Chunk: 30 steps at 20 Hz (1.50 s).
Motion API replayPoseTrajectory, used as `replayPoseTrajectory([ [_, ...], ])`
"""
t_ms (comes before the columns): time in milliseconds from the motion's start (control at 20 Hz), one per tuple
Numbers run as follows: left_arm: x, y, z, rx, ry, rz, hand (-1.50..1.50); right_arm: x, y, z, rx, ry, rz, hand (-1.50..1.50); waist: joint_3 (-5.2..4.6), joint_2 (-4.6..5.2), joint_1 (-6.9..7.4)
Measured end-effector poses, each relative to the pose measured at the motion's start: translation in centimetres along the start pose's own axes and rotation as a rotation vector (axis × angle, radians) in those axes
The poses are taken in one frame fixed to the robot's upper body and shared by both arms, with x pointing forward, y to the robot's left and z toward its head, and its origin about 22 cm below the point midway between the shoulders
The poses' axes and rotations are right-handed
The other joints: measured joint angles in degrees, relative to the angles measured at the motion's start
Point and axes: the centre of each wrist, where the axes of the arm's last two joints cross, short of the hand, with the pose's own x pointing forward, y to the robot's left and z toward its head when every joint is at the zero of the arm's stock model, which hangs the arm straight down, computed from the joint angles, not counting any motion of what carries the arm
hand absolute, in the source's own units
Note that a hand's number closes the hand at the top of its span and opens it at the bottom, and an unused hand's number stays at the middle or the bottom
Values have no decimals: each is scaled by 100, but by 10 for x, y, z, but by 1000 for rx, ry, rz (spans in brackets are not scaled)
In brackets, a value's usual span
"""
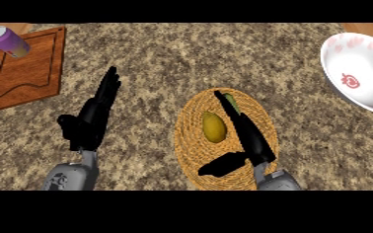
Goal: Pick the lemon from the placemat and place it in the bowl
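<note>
Lemon point(213, 127) is lying near the middle of the round woven placemat point(188, 139), not yet held. The right robot hand point(251, 137) is hanging over the mat just beside the fruit, on the side toward the bowl point(348, 64). Its fingers are stretching straight and its thumb is spreading wide, so it is released and grasping nothing.

The likeliest trouble, as I am judging it, is the fruit's rounded shape. If the fingers are closing from one side only, they may be pushing it away across the mat instead of trapping it against the thumb.

The bowl is sitting well apart at the right edge, partly cut off from view. Letting go short of its rim would be putting the fruit on the speckled desk point(182, 54).

A small greenish thing point(230, 99) is showing beside the fingertips at the mat's far side. I cannot tell what it is, but it could be knocked.

The left robot hand point(91, 121) is resting open at the left. A wooden board point(33, 71) carrying a purple container point(12, 42) is standing clear of the route.
</note>
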Motion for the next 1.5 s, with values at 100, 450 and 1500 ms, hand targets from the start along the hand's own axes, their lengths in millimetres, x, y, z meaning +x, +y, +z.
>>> replayPoseTrajectory([
  [100, 2, 0, 3, -1, -1, -2, 0, -8, 1, -2, -10, 16, 26, -150, 0, 0, 2],
  [450, 2, 4, -1, 1, 3, 5, 0, -15, 0, -17, -48, 67, 155, -150, -8, -14, -1],
  [1500, 4, -1, 4, 0, 0, 5, 0, -35, 23, -20, 140, -124, 277, 150, -7, -32, -9],
])
